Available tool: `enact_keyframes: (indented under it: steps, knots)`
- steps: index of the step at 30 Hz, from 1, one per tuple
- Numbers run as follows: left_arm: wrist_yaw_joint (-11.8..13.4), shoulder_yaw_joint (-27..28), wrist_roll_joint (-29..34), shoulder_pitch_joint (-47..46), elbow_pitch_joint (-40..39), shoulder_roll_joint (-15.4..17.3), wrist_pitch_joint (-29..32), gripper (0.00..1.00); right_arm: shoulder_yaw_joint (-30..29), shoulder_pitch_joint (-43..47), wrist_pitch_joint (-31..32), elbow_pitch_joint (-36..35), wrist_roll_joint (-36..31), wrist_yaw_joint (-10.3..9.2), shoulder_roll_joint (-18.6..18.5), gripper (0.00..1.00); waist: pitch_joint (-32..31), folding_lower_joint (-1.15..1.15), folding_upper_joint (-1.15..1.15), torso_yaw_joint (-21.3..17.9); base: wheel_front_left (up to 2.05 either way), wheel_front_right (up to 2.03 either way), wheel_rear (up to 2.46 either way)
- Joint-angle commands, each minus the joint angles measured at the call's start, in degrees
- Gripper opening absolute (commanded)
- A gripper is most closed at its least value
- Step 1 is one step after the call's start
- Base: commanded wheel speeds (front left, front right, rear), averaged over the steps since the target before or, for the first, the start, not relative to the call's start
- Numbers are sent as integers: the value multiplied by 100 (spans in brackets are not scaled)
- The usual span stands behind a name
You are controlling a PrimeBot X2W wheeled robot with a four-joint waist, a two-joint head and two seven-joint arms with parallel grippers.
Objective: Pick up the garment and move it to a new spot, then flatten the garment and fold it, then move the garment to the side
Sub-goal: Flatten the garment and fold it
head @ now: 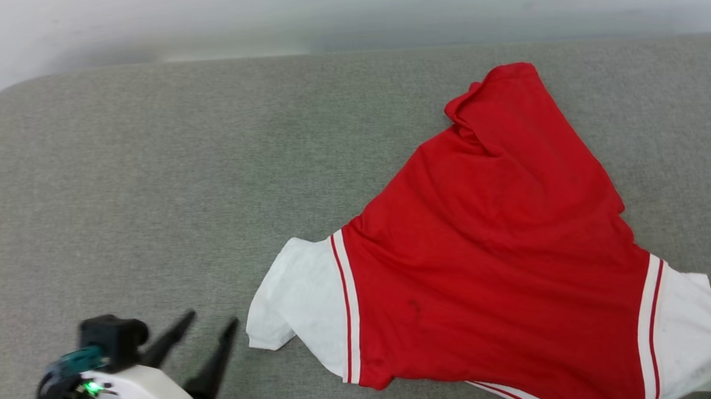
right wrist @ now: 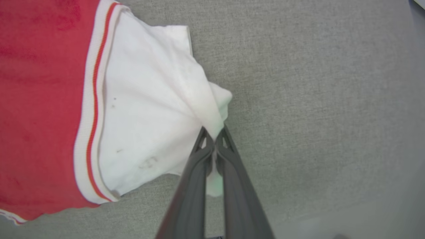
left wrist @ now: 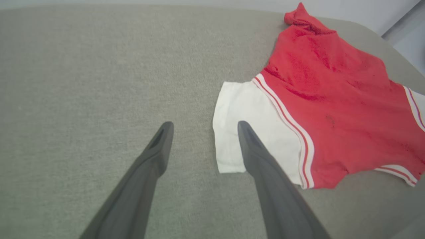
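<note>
My right gripper [right wrist: 214, 130] is pinched tight on the shirt [head: 492, 247], its two dark fingers pressed together over a bunched fold at the outer edge of the white sleeve [right wrist: 149, 109] on my right. The cloth there gathers into creases that run towards my fingertips, and a little white fabric shows between the fingers just below the tips. My left gripper [head: 212, 317] stands wide, with nothing between its fingers, over the bare grey surface [head: 147, 174] just beside the other white sleeve [head: 296, 294]. In my left wrist view one finger crosses the near edge of that sleeve, but it touches neither the cloth nor the surface below. The shirt lies on the surface to my right of centre, red side up. Its two sleeves are spread nearest me and its red body narrows away to a rumpled, folded-over end at the far side. Red-and-white striped trim [head: 346, 303] marks where each sleeve joins the body, and more of it runs along the near edge. A pale wall [head: 345, 11] rises behind the surface.
</note>
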Motion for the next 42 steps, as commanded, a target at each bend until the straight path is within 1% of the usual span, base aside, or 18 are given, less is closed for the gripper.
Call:
enact_keyframes:
  steps: [1,4,6,8,12,19,23,26,27,28,29,32,35,37,39,42]
  knots:
    - [85,-89,-154,85,-72,36,419,100,24,-36,3,-70,0,-4,-36,0,63,0,0,-68,0,0,0]
    - [291,-222,-484,54,-296,97,1356,100,131,-111,27,-180,13,-4,31,0,164,0,0,-154,0,0,0]
    - [431,-285,-508,-71,-379,186,1767,100,187,-183,27,-249,22,-4,84,0,250,0,0,-200,0,0,0]
    - [531,-342,-477,-172,-386,236,2031,100,250,-214,26,-298,-7,-4,118,0,333,0,0,-248,0,0,0]
    - [663,-402,-530,-407,-264,183,2317,100,342,-299,25,-356,-29,-4,162,0,481,0,0,-325,0,0,0]
    - [746,-576,-343,-774,165,207,2581,100,430,-422,-26,-358,-61,-4,207,0,706,0,0,-423,0,0,0]
    - [769,-799,-146,-815,525,264,2794,100,502,-472,-47,-324,-79,-4,241,0,783,0,0,-469,0,0,0]
    - [708,-1070,-112,-707,826,251,3059,100,545,-521,-67,-302,-78,-4,234,0,809,0,0,-487,0,0,0]
    - [678,-1143,-146,-659,908,220,3132,88,554,-526,-78,-295,-71,-4,225,0,809,0,0,-489,0,0,0]
    - [663,-1200,-158,-624,973,194,3163,24,562,-538,-91,-286,-65,-4,215,0,804,0,0,-491,0,0,0]
    - [640,-1242,-168,-602,1038,171,3180,0,566,-541,-108,-279,-64,-4,204,0,792,0,0,-490,0,0,0]
    - [601,-1265,-253,-529,1099,74,3080,0,573,-516,-133,-228,-57,-4,175,0,698,0,0,-464,0,0,0]
    - [566,-1113,-334,-505,1049,116,2865,0,519,-506,-142,-194,-55,-4,132,0,543,0,0,-423,0,0,0]
    - [519,-1006,-279,-503,847,238,2687,0,513,-501,-111,-200,-93,-4,74,0,408,0,0,-398,0,0,0]
    - [529,-854,-347,-460,560,302,2544,0,510,-530,-66,-258,-31,-4,23,0,271,0,0,-367,0,0,0]
    - [568,-606,-401,-315,61,511,2436,0,402,-614,14,-376,80,-4,-58,0,63,0,0,-335,0,0,0]
